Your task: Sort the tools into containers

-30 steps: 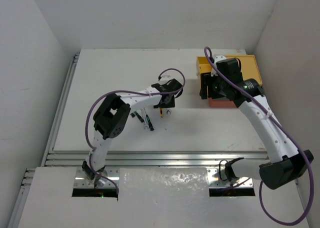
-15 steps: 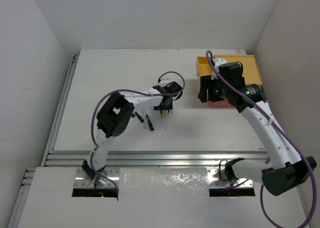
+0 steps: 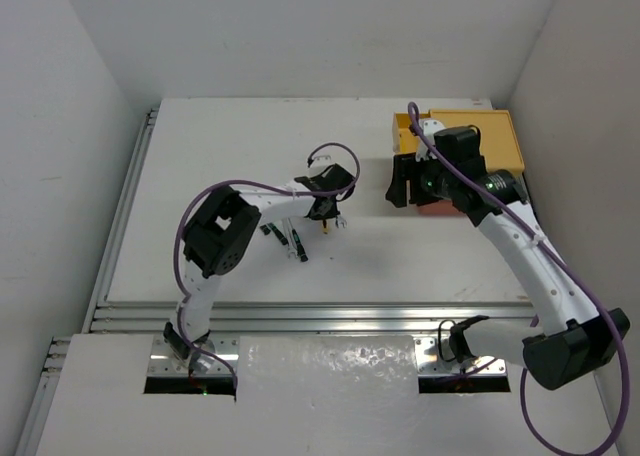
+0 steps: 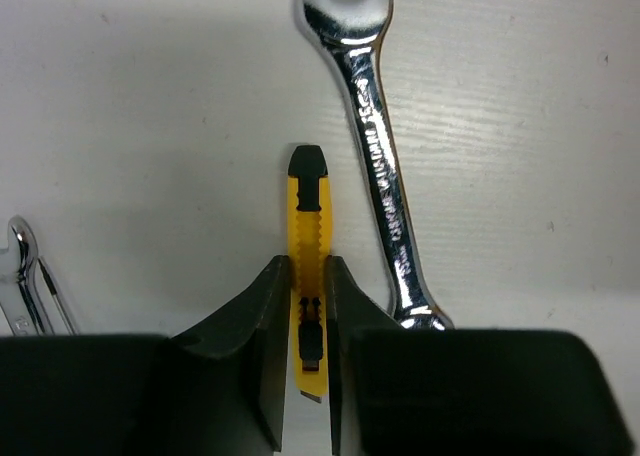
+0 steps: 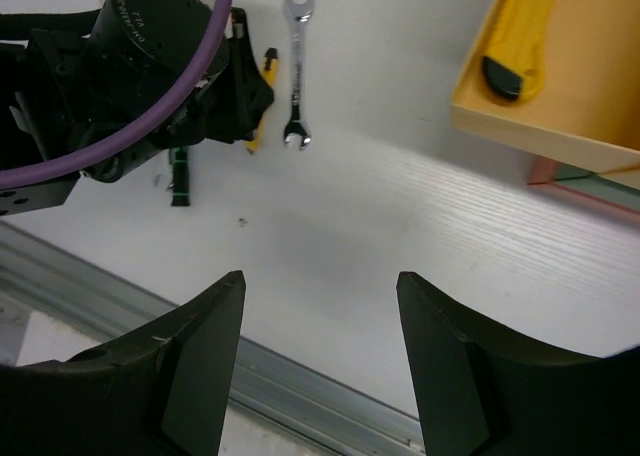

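One yellow-and-black tool (image 4: 305,211) pinched between left gripper (image 4: 305,276) jaws, silver wrench (image 4: 375,166) just beside, right gripper (image 5: 320,281) jaws wide apart, empty

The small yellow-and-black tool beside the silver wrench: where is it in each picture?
Top external: yellow-and-black tool near picture centre.
Left wrist: the tool lower middle, pinched between the jaws.
Right wrist: the tool upper left.
Shared landmark: silver wrench alongside it.

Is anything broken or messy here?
Nothing stands out. The left gripper pinches the small yellow tool lying flat on the table, a silver wrench lies beside it, and a yellow cutter sits in the yellow tray.
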Motion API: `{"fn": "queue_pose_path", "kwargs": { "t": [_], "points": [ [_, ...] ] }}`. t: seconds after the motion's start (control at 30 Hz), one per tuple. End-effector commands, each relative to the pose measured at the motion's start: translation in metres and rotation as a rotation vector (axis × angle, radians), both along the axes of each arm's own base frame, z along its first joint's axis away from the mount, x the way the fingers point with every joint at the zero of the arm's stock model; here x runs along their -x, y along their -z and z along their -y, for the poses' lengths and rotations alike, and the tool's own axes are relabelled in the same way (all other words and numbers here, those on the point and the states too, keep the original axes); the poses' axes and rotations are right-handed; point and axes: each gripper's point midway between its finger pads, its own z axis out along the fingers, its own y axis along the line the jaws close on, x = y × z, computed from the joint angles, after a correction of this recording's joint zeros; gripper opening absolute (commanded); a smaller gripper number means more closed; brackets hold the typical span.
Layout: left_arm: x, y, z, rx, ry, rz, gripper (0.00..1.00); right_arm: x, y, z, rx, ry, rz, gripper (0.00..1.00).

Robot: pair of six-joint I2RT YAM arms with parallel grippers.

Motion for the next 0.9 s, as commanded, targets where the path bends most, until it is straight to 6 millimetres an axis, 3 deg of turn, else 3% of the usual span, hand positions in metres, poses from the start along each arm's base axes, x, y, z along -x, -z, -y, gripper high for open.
{"fn": "queue_pose_path", "kwargs": {
  "t": [0.0, 0.1, 0.13, 0.17, 0.2, 0.23, 0.3, 0.33, 0.47, 0.6, 0.77, 0.83, 0.87],
  "points": [
    [0.025, 0.009, -0.013, 0.016, 0.022, -0.071, 0.00, 0.003, -0.006, -0.030, -0.132, -0.110, 0.021, 0.63],
    [0.033, -0.019, -0.010, 0.093, 0.056, -0.017, 0.00, 0.010, 0.001, -0.048, -0.240, -0.164, 0.017, 0.64],
    [0.031, -0.032, -0.002, 0.149, 0.077, 0.027, 0.00, 0.009, -0.011, -0.057, -0.301, -0.196, 0.072, 0.64],
    [0.034, -0.042, 0.001, 0.181, 0.085, 0.049, 0.00, 0.017, 0.005, -0.061, -0.347, -0.195, 0.029, 0.64],
    [0.043, -0.058, -0.003, 0.218, 0.089, 0.078, 0.00, 0.020, 0.006, -0.067, -0.383, -0.215, 0.033, 0.66],
    [0.044, -0.073, 0.005, 0.285, 0.110, 0.112, 0.00, 0.018, -0.001, -0.074, -0.426, -0.241, 0.082, 0.66],
    [0.055, -0.099, 0.006, 0.379, 0.113, 0.156, 0.00, 0.035, 0.014, -0.086, -0.484, -0.278, 0.059, 0.68],
    [0.059, -0.114, 0.016, 0.456, 0.146, 0.178, 0.00, 0.035, 0.011, -0.093, -0.500, -0.297, 0.095, 0.69],
    [0.081, -0.154, 0.033, 0.638, 0.171, 0.223, 0.00, 0.043, 0.044, -0.119, -0.459, -0.305, 0.027, 0.70],
    [0.095, -0.185, 0.042, 0.769, 0.178, 0.263, 0.00, 0.034, 0.049, -0.130, -0.455, -0.269, 0.070, 0.69],
    [0.106, -0.206, 0.055, 0.860, 0.197, 0.270, 0.00, 0.029, 0.042, -0.141, -0.457, -0.277, 0.080, 0.55],
    [0.111, -0.210, 0.061, 0.887, 0.215, 0.266, 0.00, 0.024, 0.042, -0.141, -0.448, -0.261, 0.090, 0.44],
    [0.114, -0.210, 0.065, 0.895, 0.224, 0.258, 0.00, 0.021, 0.040, -0.140, -0.448, -0.254, 0.099, 0.29]
  ]
}}
